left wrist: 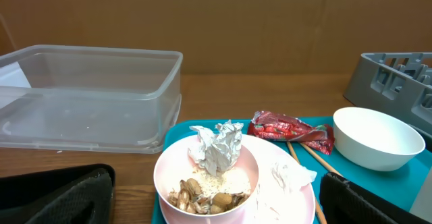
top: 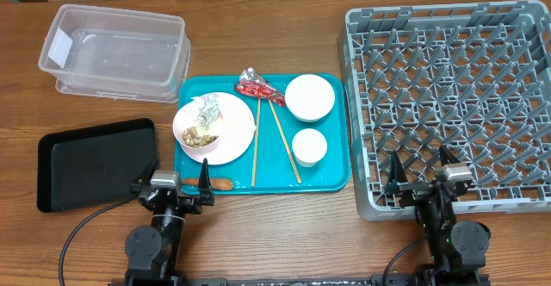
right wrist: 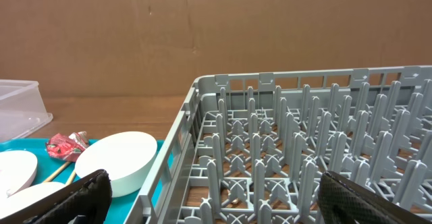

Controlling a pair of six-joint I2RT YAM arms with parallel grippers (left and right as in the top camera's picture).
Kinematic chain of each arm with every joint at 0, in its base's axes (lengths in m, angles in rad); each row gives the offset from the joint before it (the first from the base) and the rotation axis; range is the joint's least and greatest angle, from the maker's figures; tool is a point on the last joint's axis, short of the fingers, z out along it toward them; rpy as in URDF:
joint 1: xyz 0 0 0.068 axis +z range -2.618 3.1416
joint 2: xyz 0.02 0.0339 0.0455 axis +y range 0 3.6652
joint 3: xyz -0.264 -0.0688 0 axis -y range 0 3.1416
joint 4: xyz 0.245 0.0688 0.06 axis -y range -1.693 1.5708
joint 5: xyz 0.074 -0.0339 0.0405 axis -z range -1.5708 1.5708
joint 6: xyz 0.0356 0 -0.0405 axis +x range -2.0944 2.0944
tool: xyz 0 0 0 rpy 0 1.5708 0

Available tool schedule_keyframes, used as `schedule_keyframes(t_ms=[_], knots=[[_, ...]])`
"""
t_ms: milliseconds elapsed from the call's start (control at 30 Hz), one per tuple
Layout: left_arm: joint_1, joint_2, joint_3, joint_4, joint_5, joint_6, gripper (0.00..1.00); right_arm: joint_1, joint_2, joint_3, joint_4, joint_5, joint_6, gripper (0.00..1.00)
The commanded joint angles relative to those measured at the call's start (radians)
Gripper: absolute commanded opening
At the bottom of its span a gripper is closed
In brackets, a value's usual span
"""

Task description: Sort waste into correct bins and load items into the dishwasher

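A teal tray (top: 327, 181) holds a pink plate (top: 232, 139) with a pink bowl (top: 196, 135) of food scraps and crumpled foil (left wrist: 217, 146), a tissue (left wrist: 290, 175), a red wrapper (top: 256, 85), two chopsticks (top: 277, 139), a large white bowl (top: 310, 96) and a small white bowl (top: 309, 146). The grey dish rack (top: 448, 96) stands at the right. My left gripper (top: 172, 185) is open and empty at the tray's near left corner. My right gripper (top: 422, 176) is open and empty over the rack's near edge.
A clear plastic bin (top: 116, 49) stands at the back left. A black tray (top: 95, 161) lies at the front left. A carrot lies on the teal tray's near edge.
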State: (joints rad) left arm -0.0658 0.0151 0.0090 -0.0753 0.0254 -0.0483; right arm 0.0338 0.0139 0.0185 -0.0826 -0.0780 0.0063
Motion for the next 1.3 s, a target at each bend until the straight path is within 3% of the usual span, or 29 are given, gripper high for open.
schedule_keyframes(t_ms=[0,800,967,1267], knots=[[0.001,-0.010,-0.004,-0.002,-0.007,0.019,1.00,0.006,-0.011,-0.011,0.006,-0.001,-0.003,1.00],[0.001,-0.010,-0.004,-0.002,-0.007,0.019,1.00,0.006,-0.011,-0.010,0.008,-0.005,-0.002,1.00],[0.001,-0.010,-0.003,-0.002,-0.006,0.005,1.00,0.006,-0.011,-0.010,0.006,-0.003,0.073,1.00],[0.001,0.046,0.168,-0.173,-0.008,-0.045,1.00,0.005,-0.006,0.137,-0.144,0.017,0.102,1.00]])
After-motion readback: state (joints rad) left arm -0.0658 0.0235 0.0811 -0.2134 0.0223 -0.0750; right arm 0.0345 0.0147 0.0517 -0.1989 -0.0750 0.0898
